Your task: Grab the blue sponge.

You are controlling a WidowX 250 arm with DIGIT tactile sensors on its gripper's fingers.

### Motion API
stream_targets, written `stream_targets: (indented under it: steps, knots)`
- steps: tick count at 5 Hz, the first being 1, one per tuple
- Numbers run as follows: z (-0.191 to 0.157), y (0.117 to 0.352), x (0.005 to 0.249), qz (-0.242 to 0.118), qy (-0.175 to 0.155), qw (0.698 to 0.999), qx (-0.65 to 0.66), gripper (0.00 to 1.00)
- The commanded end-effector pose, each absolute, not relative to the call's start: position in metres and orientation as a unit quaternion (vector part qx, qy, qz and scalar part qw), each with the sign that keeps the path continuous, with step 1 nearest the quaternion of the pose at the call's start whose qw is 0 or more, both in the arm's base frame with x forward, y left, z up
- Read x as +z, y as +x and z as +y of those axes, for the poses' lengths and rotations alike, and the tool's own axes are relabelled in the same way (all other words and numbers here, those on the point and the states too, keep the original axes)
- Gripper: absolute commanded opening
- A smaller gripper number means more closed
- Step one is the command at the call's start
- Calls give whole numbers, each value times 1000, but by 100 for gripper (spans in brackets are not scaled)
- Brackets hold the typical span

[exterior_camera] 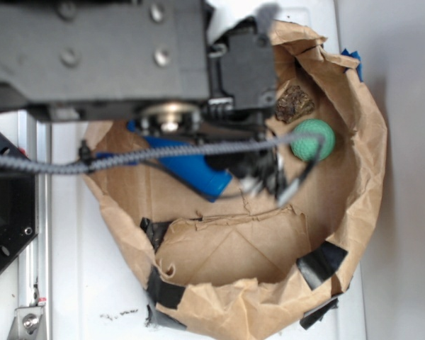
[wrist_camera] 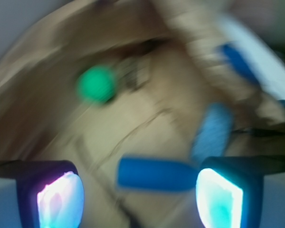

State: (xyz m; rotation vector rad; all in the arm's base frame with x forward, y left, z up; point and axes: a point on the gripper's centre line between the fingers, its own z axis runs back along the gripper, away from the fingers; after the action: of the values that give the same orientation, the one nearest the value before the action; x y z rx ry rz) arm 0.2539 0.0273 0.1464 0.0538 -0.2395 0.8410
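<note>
We see pincer spread wide, holding nothing, above paper bag. Pale blue sponge lies near right finger; darker bottle between fingers; green ball farther off.

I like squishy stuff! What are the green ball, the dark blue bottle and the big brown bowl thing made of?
The green ball looks like matte rubber or foam, with a dimpled skin; I can't tell which. The blue bottle seems to be smooth, glossy plastic, since it has a slight shine. The brown container is crumpled kraft paper, creased and torn at the rim and patched with black tape.
</note>
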Motion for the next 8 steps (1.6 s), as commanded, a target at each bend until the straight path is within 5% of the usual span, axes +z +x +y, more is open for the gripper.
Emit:
stream_targets:
  steps: [1, 2, 5, 8]
  knots:
    - [29, 255, 155, -133, 25, 903, 407, 100]
    - [29, 255, 155, -133, 25, 903, 407, 100]
    - [28, 283, 104, -105, -4, 909, 403, 100]
    - [60, 249, 98, -97, 18, 915, 392, 100]
